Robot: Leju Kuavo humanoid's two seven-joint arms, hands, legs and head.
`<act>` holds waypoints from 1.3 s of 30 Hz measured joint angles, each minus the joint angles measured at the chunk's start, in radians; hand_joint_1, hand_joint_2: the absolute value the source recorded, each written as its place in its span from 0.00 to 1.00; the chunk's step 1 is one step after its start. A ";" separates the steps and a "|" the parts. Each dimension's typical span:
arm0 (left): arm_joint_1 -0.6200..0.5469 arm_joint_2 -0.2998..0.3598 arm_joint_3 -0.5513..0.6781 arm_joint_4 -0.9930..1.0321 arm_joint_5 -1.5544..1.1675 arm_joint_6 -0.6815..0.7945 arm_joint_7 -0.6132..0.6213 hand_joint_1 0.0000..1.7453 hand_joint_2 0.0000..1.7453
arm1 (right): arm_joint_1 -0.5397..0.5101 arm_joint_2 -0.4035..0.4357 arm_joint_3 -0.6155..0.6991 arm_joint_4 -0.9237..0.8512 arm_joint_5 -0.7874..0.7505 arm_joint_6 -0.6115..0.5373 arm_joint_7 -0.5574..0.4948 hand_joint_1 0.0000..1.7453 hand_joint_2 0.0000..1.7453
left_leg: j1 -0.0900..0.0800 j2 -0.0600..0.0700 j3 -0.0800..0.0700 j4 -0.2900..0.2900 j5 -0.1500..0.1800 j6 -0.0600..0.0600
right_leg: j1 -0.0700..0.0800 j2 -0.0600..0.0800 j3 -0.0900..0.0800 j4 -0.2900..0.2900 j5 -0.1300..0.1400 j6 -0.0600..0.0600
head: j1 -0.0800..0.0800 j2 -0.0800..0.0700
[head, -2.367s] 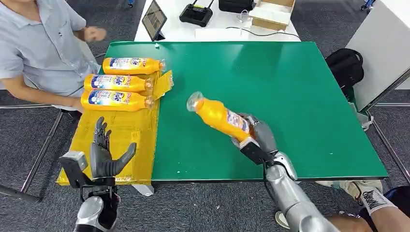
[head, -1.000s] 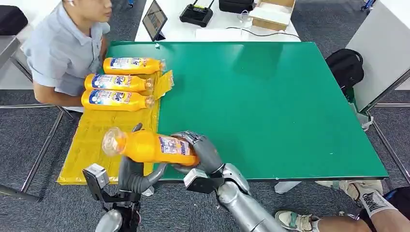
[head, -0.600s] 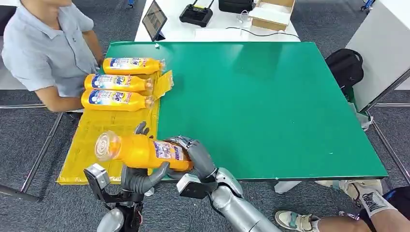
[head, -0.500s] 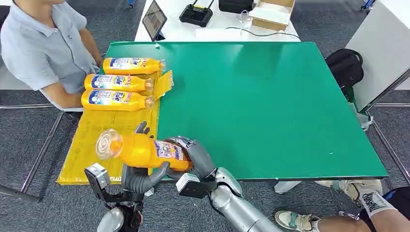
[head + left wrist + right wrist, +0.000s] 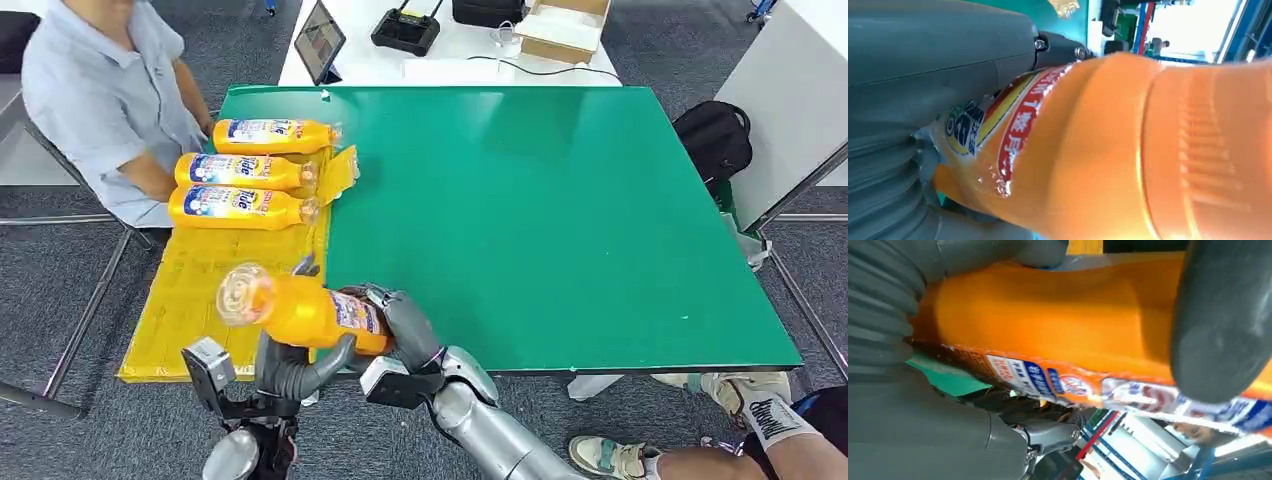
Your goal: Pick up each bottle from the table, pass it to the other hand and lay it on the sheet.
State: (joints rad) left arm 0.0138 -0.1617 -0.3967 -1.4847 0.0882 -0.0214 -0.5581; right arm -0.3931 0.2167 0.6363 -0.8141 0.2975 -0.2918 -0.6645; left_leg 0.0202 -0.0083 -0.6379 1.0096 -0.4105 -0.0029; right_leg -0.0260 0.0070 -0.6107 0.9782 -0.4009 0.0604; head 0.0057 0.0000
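Three bottles (image 5: 245,172) are laid on the sheet (image 5: 200,300) at far left; a fourth bottle (image 5: 305,311) is grasped by both left hand (image 5: 290,362) and right hand (image 5: 405,325), handover unfinished.

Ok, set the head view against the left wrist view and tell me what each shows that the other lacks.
Head view alone: the yellow sheet with three bottles lying on it, a seated person, and the right hand gripping the base end of the held bottle.

Left wrist view alone: a close look at the label's red band and printing, plus a bright blurred background past the bottle.

Both: the green table, the orange held bottle and the left hand cupped around it.
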 measured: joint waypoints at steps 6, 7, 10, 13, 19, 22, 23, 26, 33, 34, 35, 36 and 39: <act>-0.019 0.007 -0.006 0.024 -0.015 -0.003 0.019 1.00 1.00 | -0.001 0.000 0.007 0.007 -0.016 -0.005 0.000 0.00 0.00 | 0.000 0.000 0.000 0.000 0.000 0.000 | 0.000 0.000 0.000 0.000 0.000 0.000 | 0.000 0.000; -0.021 0.007 -0.006 0.028 -0.010 -0.013 0.022 1.00 1.00 | -0.001 0.000 0.009 0.007 -0.020 -0.004 0.000 0.00 0.00 | 0.000 0.000 0.000 0.000 0.000 0.000 | 0.000 0.000 0.000 0.000 0.000 0.000 | 0.000 0.000; -0.023 0.008 -0.015 0.039 -0.003 -0.029 0.027 1.00 1.00 | -0.003 0.002 0.015 0.008 -0.029 -0.002 0.000 0.00 0.00 | 0.000 0.000 0.000 0.000 0.000 0.000 | 0.000 0.000 0.000 0.000 0.000 0.000 | -0.001 0.000; -0.023 0.010 -0.016 0.042 -0.005 -0.027 0.035 1.00 1.00 | -0.003 0.005 0.016 0.008 -0.036 -0.015 0.000 0.00 0.00 | 0.000 0.000 0.000 0.000 0.000 0.000 | 0.000 0.000 0.000 0.000 0.000 0.000 | 0.000 0.000; -0.024 0.012 -0.010 0.044 -0.048 0.065 0.060 1.00 1.00 | -0.003 0.007 0.016 -0.012 -0.042 -0.051 0.000 0.00 0.00 | 0.000 0.000 0.000 0.000 0.000 0.000 | 0.000 0.000 0.000 0.000 0.000 0.000 | 0.000 0.000; -0.033 0.010 -0.005 0.044 -0.095 0.138 0.062 1.00 1.00 | 0.006 0.005 0.016 -0.012 -0.038 -0.061 0.000 0.00 0.00 | 0.000 0.000 0.000 0.000 0.000 0.000 | 0.000 0.000 0.000 0.000 0.000 0.000 | 0.000 0.000; -0.037 0.010 -0.001 0.044 -0.102 0.156 0.063 1.00 1.00 | 0.008 0.005 0.016 -0.012 -0.037 -0.064 0.000 0.00 0.00 | 0.000 0.000 0.000 0.000 0.000 0.000 | 0.000 0.000 0.000 0.000 0.000 0.000 | 0.000 0.000; -0.041 0.010 0.014 0.050 -0.109 0.182 0.070 1.00 1.00 | 0.010 0.006 0.016 -0.018 -0.037 -0.071 0.000 0.00 0.00 | 0.000 0.000 0.000 0.000 0.000 0.000 | 0.000 0.000 0.000 0.000 0.000 0.000 | -0.001 0.000; -0.041 0.010 0.030 0.059 -0.153 0.247 0.053 1.00 1.00 | 0.012 0.006 0.016 -0.035 -0.038 -0.093 0.000 0.00 0.00 | 0.000 0.000 0.000 0.000 0.000 0.000 | 0.000 0.000 -0.001 0.000 0.000 0.000 | 0.000 0.000; -0.041 0.010 0.030 0.059 -0.153 0.247 0.053 1.00 1.00 | 0.012 0.006 0.016 -0.035 -0.038 -0.093 0.000 0.00 0.00 | 0.000 0.000 0.000 0.000 0.000 0.000 | 0.000 0.000 -0.001 0.000 0.000 0.000 | 0.000 0.000; -0.041 0.010 0.030 0.059 -0.153 0.247 0.053 1.00 1.00 | 0.012 0.006 0.016 -0.035 -0.038 -0.093 0.000 0.00 0.00 | 0.000 0.000 0.000 0.000 0.000 0.000 | 0.000 0.000 -0.001 0.000 0.000 0.000 | 0.000 0.000; -0.041 0.010 0.030 0.059 -0.153 0.247 0.053 1.00 1.00 | 0.012 0.006 0.016 -0.035 -0.038 -0.093 0.000 0.00 0.00 | 0.000 0.000 0.000 0.000 0.000 0.000 | 0.000 0.000 -0.001 0.000 0.000 0.000 | 0.000 0.000; -0.047 0.011 0.039 0.059 -0.188 0.294 0.045 1.00 1.00 | 0.016 0.005 0.016 -0.047 -0.043 -0.099 0.000 0.00 0.00 | 0.000 0.000 0.000 0.000 0.000 0.000 | 0.000 0.000 -0.001 0.000 0.000 0.000 | 0.000 0.000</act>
State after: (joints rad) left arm -0.0332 -0.1507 -0.3575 -1.4260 -0.1003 0.2727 -0.5131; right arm -0.3769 0.2213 0.6519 -0.8610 0.2541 -0.3909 -0.6645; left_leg 0.0203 -0.0082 -0.6379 1.0096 -0.4105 -0.0030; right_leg -0.0259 0.0071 -0.6114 0.9782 -0.4009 0.0603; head 0.0057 0.0000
